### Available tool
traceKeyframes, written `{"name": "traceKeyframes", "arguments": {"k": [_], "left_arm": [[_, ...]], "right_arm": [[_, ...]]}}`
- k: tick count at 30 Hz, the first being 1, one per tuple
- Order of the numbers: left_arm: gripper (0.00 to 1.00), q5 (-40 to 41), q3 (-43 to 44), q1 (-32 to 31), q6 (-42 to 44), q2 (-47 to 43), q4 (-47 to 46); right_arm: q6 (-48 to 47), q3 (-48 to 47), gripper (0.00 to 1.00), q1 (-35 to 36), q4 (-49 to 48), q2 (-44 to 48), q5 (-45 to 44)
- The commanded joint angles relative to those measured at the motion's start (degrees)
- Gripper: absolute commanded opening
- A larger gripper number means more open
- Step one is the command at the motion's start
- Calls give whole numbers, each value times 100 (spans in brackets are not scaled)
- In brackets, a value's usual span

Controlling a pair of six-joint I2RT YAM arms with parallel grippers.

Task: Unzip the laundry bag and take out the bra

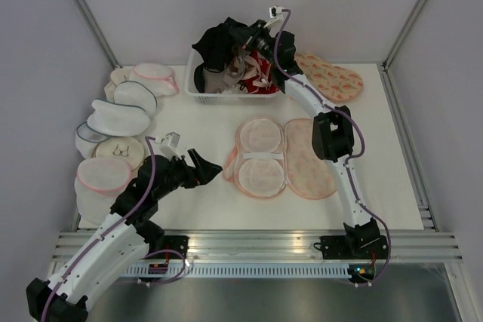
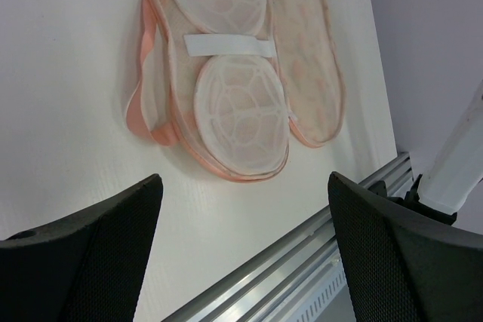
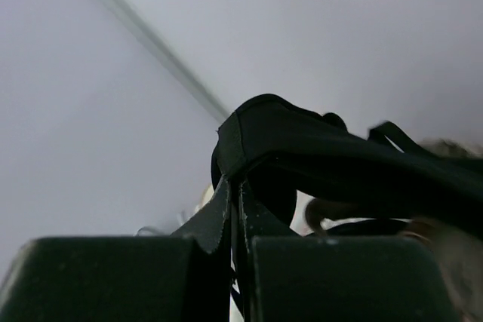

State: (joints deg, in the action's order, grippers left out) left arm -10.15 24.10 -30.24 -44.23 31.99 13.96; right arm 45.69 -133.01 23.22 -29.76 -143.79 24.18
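The laundry bag (image 1: pixel 306 164) lies unzipped and spread flat in the middle of the table, its white mesh inner cups (image 1: pixel 260 154) facing up. The left wrist view shows the same laundry bag (image 2: pixel 226 73) beyond my fingers. My left gripper (image 1: pixel 211 167) hovers open just left of it, nothing between its jaws (image 2: pixel 243 186). The black bra (image 1: pixel 217 44) hangs over the white basket (image 1: pixel 226 96) at the back, with my right gripper (image 1: pixel 253 39) shut on it. In the right wrist view the bra (image 3: pixel 317 148) drapes from the closed gripper (image 3: pixel 236 209).
The basket holds red and other garments. A second peach printed pouch (image 1: pixel 330 77) lies at the back right. Several white mesh pouches (image 1: pixel 121 118) are piled along the left edge. A metal rail (image 1: pixel 256 243) runs along the near edge.
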Motion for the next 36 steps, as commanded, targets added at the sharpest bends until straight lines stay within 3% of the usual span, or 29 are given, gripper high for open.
{"name": "traceKeyframes", "arguments": {"k": [1, 5, 7, 8, 10, 12, 16, 19, 21, 22, 23, 24, 25, 26, 28, 31, 36], "left_arm": [[93, 294, 236, 44, 169, -131, 212], [95, 426, 183, 44, 143, -149, 266], [96, 461, 157, 53, 116, -105, 248], [96, 479, 157, 53, 116, -88, 248], [97, 479, 165, 53, 125, -44, 257], [97, 488, 165, 53, 125, -26, 248], [97, 479, 166, 62, 116, -61, 257], [97, 479, 166, 62, 90, -122, 274], [97, 462, 157, 62, 81, -175, 292], [98, 462, 165, 62, 55, -193, 309], [98, 462, 157, 62, 63, -245, 318], [98, 444, 165, 62, 55, -263, 344], [98, 453, 174, 62, 46, -289, 371], [98, 453, 174, 62, 28, -333, 371], [98, 426, 165, 62, 28, -369, 362], [98, 313, 209, 62, 54, -342, 371], [99, 101, 253, 71, 98, -176, 388]], "right_arm": [[-367, -367, 0, 86, -14, -343, -1612], [-841, -480, 0, 112, 969, -614, -2592], [-1061, -385, 4, 104, 1374, -598, -2577], [-1210, -227, 12, 103, 1376, -502, -2490], [-1291, 499, 49, 86, 1018, -56, -2140], [-1448, 819, 55, 68, 849, 227, -2032], [-1817, 908, 80, 33, 1103, 981, -1821], [-2185, 1223, 90, 33, 1130, 1736, -1970], [-2406, 1295, 93, 33, 1357, 2099, -2380], [-2712, 999, 98, 51, 2098, 2309, -2679], [-2897, 709, 98, 59, 2645, 2355, -2995], [-3012, 384, 98, 94, 3312, 2381, -4069], [-3170, 7, 98, 173, 4276, 2503, -4419], [-3198, 29, 98, 209, 4590, 2644, -4770], [-3102, 668, 98, 314, 5224, 3212, -5805], [-2637, 2135, 98, 332, 5892, 4117, -6590], [-848, 4908, 98, 314, 7034, 5341, -6900]]}}
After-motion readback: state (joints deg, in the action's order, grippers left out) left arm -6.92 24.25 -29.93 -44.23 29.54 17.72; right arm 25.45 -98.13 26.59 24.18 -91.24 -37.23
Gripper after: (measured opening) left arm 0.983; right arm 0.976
